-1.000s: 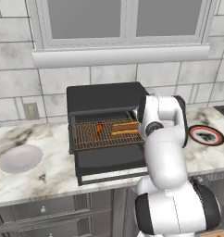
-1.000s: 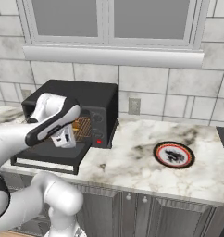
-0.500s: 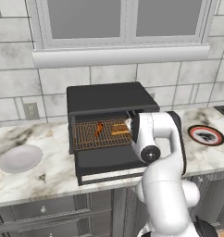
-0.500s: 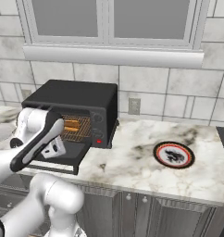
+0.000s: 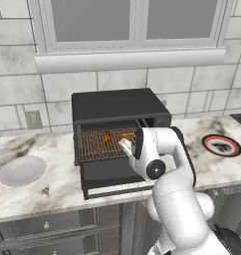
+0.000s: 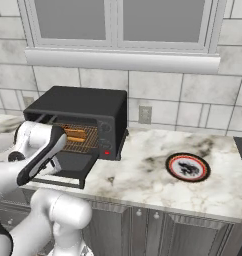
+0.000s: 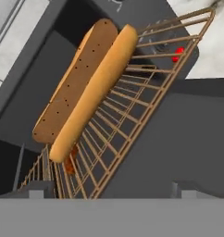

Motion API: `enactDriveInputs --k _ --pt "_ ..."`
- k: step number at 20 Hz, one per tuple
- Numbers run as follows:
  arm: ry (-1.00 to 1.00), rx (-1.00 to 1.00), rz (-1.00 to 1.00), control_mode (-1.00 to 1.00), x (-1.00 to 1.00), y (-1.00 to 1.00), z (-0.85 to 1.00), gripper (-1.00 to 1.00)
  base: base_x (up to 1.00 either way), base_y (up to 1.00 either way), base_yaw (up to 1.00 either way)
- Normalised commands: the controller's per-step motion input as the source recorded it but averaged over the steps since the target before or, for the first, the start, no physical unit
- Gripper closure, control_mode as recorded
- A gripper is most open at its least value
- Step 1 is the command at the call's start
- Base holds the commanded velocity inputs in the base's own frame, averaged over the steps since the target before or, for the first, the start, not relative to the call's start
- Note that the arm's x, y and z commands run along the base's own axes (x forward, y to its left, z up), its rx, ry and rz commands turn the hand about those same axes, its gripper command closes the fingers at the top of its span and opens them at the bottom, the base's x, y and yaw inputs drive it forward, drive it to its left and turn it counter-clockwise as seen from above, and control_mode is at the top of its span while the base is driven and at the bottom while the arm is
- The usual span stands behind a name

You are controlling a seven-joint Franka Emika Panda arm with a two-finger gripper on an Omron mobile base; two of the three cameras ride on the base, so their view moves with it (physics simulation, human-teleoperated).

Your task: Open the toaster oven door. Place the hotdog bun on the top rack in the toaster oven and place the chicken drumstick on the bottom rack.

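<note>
The top brownish wire-grid rack sits pulled forward in the black boxy toaster oven (image 5: 120, 112) I'm looking at, and its wide black door (image 5: 115, 174) hangs fully down, flat over the marbled white tabletop (image 5: 38, 196). Starting at the far left of the left base view, a pale round plate (image 5: 22, 170) lies on the tabletop, well apart from the oven. Moving right to the oven cavity, I see the small reddish-brown chicken drumstick (image 5: 107, 139) on the grid, and just to its right the tan end of the long hotdog bun (image 5: 127, 134), partly hidden behind the arm.

From the hand view, the long tan-orange bun (image 7: 88, 88) with its darker brown stripe lies lengthwise on the top rack (image 7: 146, 88). Through the wires beneath its near end I can make out a reddish patch (image 7: 70, 162), which I take for the drumstick on the bottom rack; that rack itself I cannot separate cleanly.

My end effector (image 5: 125, 146) hovers in front of the oven opening, above the lowered door, its fingers spread wide with nothing between them.

Farther right, on the tabletop well clear of the oven, lies a round dark dish with a red rim (image 5: 221, 145).
</note>
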Motion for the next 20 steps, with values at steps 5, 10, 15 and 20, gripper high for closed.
enactDriveInputs --k 5,10,15,20 --pt "0.46 0.00 0.05 -1.00 -0.14 0.32 0.16 -1.00 0.00 0.00 0.00" --pt "0.44 0.00 0.00 -1.00 0.04 0.13 0.02 -1.00 0.00 0.00 0.00" --pt "0.33 0.00 0.00 -1.00 0.18 0.14 0.01 -1.00 0.00 0.00 0.00" --pt "0.19 0.00 0.00 -1.00 0.11 0.15 0.15 -1.00 0.00 0.00 0.00"
